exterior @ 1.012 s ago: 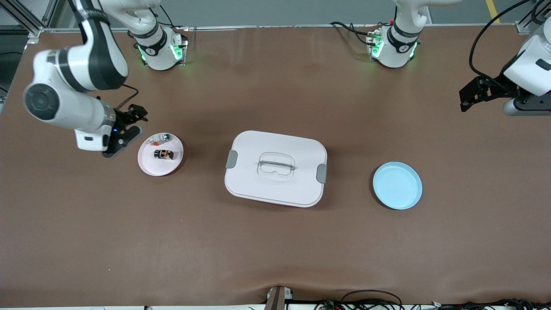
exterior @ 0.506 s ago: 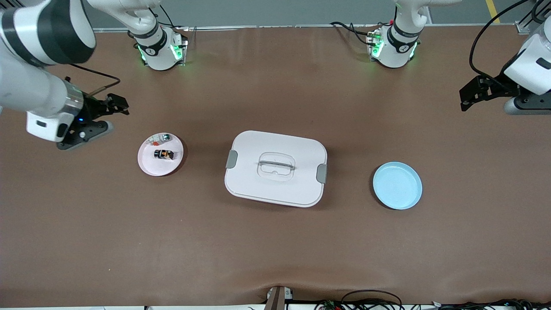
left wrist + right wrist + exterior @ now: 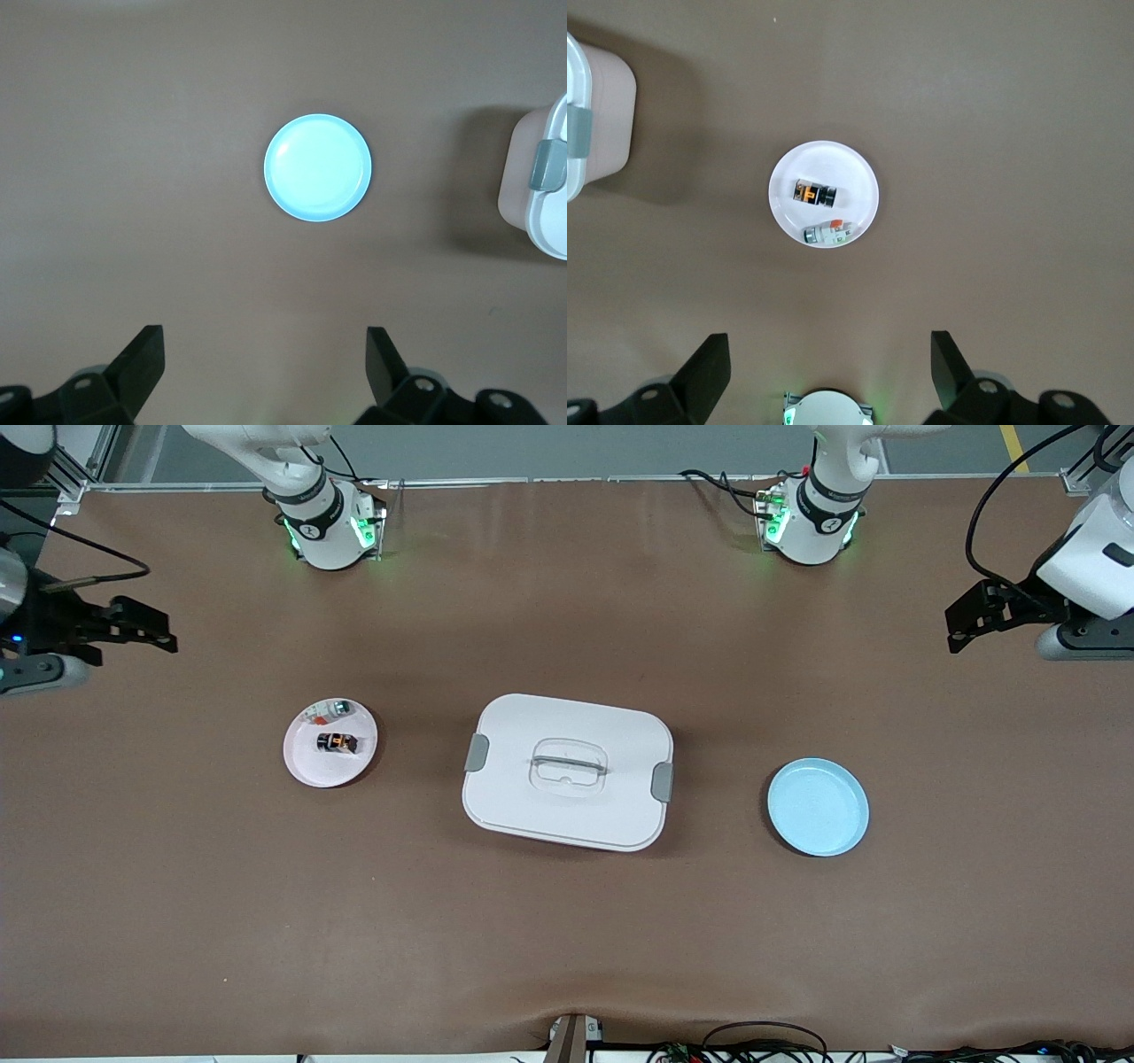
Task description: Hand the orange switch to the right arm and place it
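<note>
**Right arm pulls away empty; switch left on its pink plate**

Your right gripper (image 3: 146,627) has swung away from the pink plate (image 3: 306,766) within the last second. It was hanging just beside the plate's rim; now it sits high over the bare table at the right arm's end, well apart from the dish, its fingers spread wide and holding nothing. The orange switch (image 3: 337,742) has not moved: it lies on the pink plate, with the pale clear-white part (image 3: 331,709) beside it, a little farther from the front camera. The right wrist view looks straight down on both parts from well above.

For your task, that reads as the step finished: the orange switch has been placed on the pink plate.

Your left gripper (image 3: 979,615) waits over the left arm's end of the table, fingers likewise spread and empty, with the blue plate (image 3: 818,807) bare below it in the left wrist view. The white lidded box (image 3: 568,771) stands shut between the two plates.
</note>
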